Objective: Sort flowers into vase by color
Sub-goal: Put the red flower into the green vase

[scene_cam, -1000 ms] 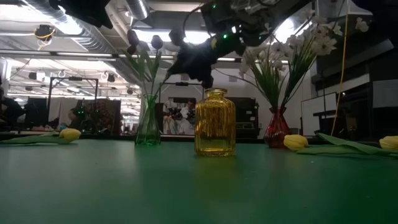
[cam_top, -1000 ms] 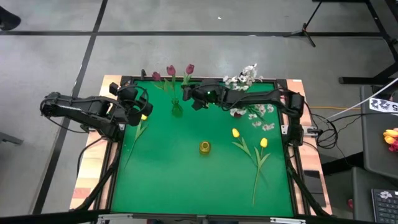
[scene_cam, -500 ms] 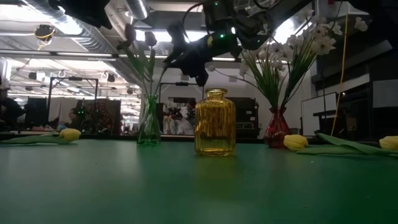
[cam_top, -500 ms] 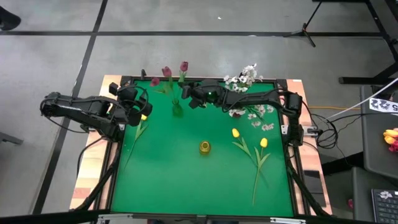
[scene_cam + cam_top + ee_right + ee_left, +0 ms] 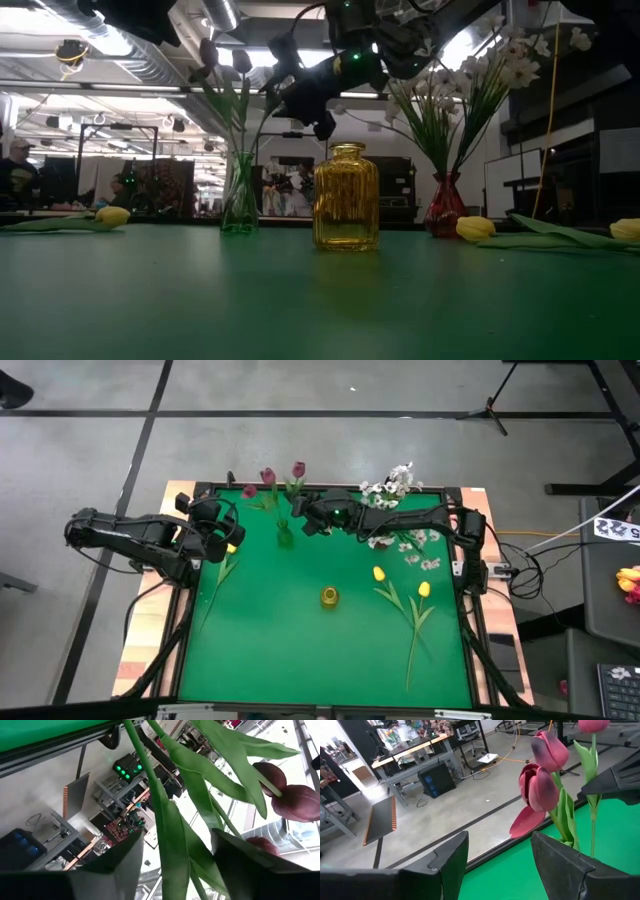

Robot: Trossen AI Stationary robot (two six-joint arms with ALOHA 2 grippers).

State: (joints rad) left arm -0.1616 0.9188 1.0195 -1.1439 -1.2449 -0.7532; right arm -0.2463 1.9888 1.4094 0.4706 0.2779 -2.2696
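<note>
Maroon tulips (image 5: 268, 477) stand with their stems in a green glass vase (image 5: 285, 537) near the table's far edge. My right gripper (image 5: 303, 517) is open beside that vase, level, with the tulips' green stems and leaves (image 5: 165, 815) passing between its fingers. My left gripper (image 5: 226, 532) waits open over the table's left edge and looks at the tulips (image 5: 540, 785). White sprays (image 5: 500, 70) stand in a red vase (image 5: 446, 205). Yellow tulips (image 5: 379, 573) (image 5: 423, 590) lie flat on the right of the table, and another (image 5: 231, 548) lies at the left.
A yellow ribbed glass vase (image 5: 330, 596) stands alone at the table's middle. Loose white blossoms (image 5: 422, 555) show near the right arm. The near left corner of the green table (image 5: 300, 660) is bare. People show in the room beyond (image 5: 18, 170).
My right gripper has opened and let go of a maroon tulip's stem, rolling a little while staying by the green vase. The tulip heads have swung slightly toward the table's left and now stand in the vase on their own.
</note>
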